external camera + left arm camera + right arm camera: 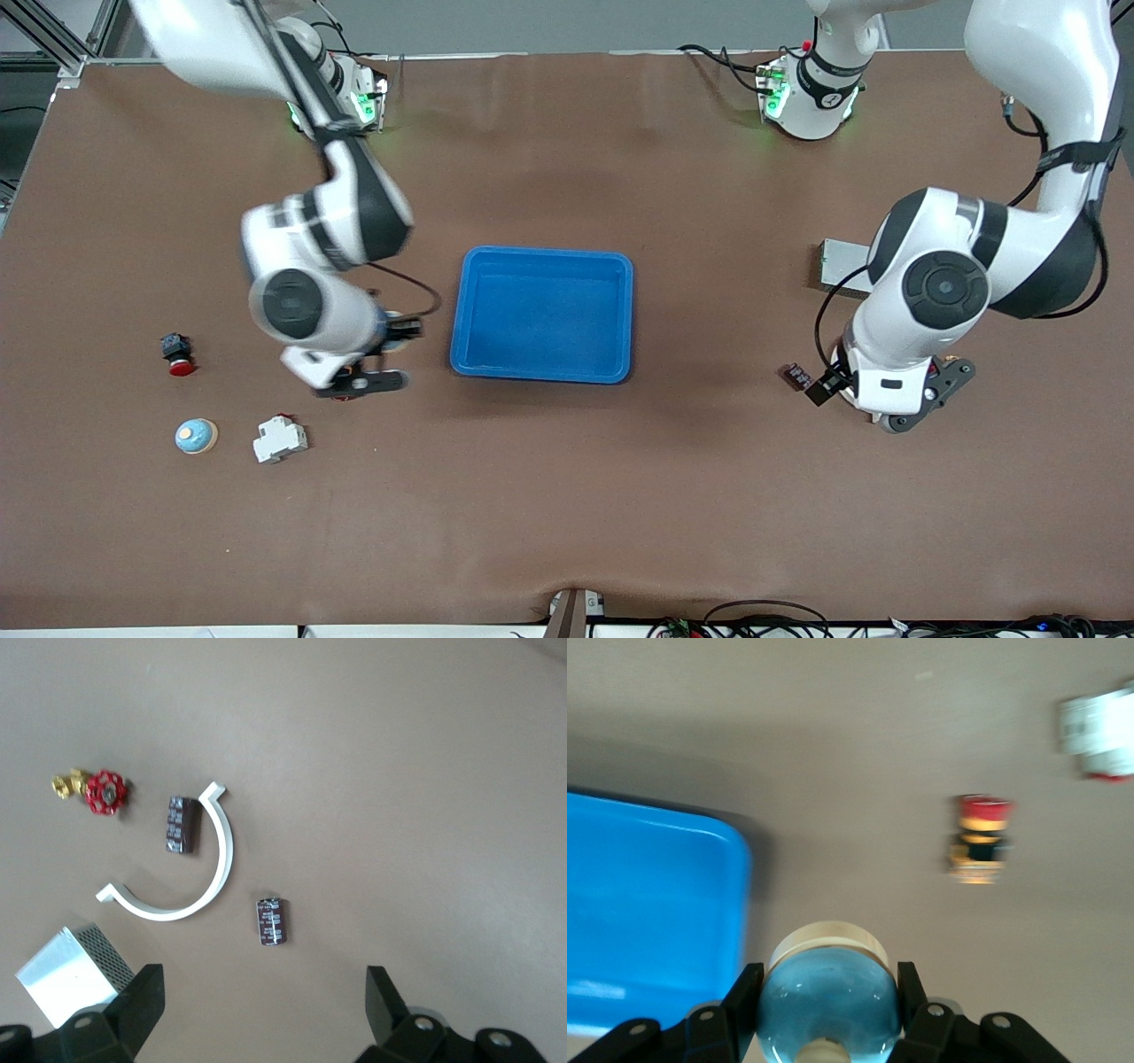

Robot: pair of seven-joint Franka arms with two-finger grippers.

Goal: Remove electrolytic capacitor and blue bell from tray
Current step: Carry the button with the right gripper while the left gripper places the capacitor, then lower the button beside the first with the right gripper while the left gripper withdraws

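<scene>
1. Right gripper [827,981]: clenched on a bell [828,1005], a blue dome on a cream base, with one finger on each side. Held over bare tabletop just beside the blue tray [461,310], on the tray's side toward the right arm's end of the table.
2. Blue tray: sits mid-table, well apart from every edge, with nothing in it.
3. Second bell [196,436]: stands on the table toward the right arm's end, closer to the front-camera edge than the tray. Untouched.
4. Near the second bell: white plastic block [280,439] just beside it. Red push-button [178,354] farther from the front camera than both.
5. Left gripper [266,992]: released, fingers [146,983] spread wide with nothing between them. Hangs over the tabletop toward the left arm's end of the table.
6. Capacitor [273,921]: dark cylinder lying on its side on the table under the left gripper, clear of both fingers.
7. Second capacitor [181,824]: also on its side, inside the curve of a white C-shaped clip [190,904]. Contact with the clip cannot be told.
8. Also at that end: red-handled valve [106,791] near the second capacitor. Perforated metal box [66,974] beside one end of the clip.
</scene>
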